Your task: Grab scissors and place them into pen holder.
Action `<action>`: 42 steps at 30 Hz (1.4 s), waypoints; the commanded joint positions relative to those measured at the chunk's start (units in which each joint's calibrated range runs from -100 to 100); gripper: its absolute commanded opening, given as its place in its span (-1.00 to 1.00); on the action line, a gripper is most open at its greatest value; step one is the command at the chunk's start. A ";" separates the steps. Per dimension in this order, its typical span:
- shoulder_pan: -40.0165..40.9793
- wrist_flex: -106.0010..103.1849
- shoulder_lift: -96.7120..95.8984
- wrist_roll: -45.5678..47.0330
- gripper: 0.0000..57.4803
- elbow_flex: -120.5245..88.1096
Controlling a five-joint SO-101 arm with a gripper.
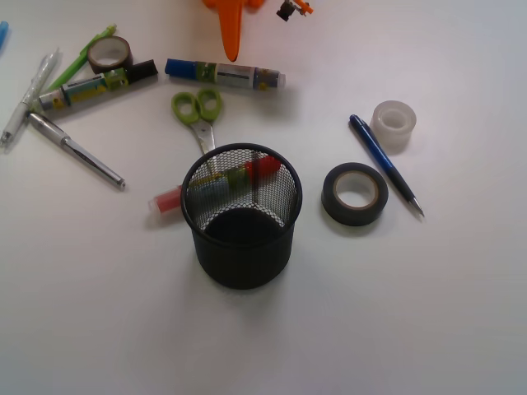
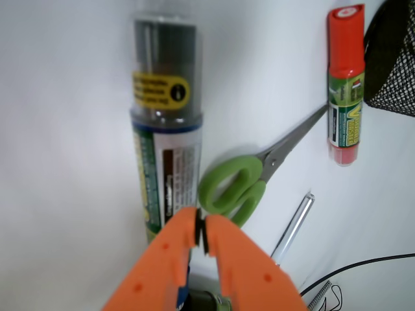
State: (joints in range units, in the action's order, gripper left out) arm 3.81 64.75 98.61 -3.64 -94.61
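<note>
The pen holder [image 1: 241,216] stands upright near the middle of the tabletop [image 1: 428,321]. Just behind it lie the scissors [image 1: 200,119] — handles toward the far edge, blades running to the holder's rim. A marker [image 1: 169,200] lies crosswise behind the holder, its end sticking out on the left. Farther back another marker [image 1: 224,73] lies parallel to the far edge, with the gripper [image 1: 231,33] above it at that edge. In the far left corner sit a third marker [image 1: 97,85], a tape roll [image 1: 109,53] and several pens [image 1: 76,150]. Right of the holder lies a second tape roll [image 1: 355,193]; beyond it a pen [image 1: 384,163] and, behind, a third roll [image 1: 393,124].
</note>
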 commanded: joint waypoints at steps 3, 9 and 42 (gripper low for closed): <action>3.63 -21.27 0.29 3.32 -0.03 -3.49; 3.63 -21.18 0.29 3.17 -0.04 -3.58; -2.05 20.38 -89.21 -34.19 -0.22 71.42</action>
State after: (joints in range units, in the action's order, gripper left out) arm 2.70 84.10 13.24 -36.65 -25.79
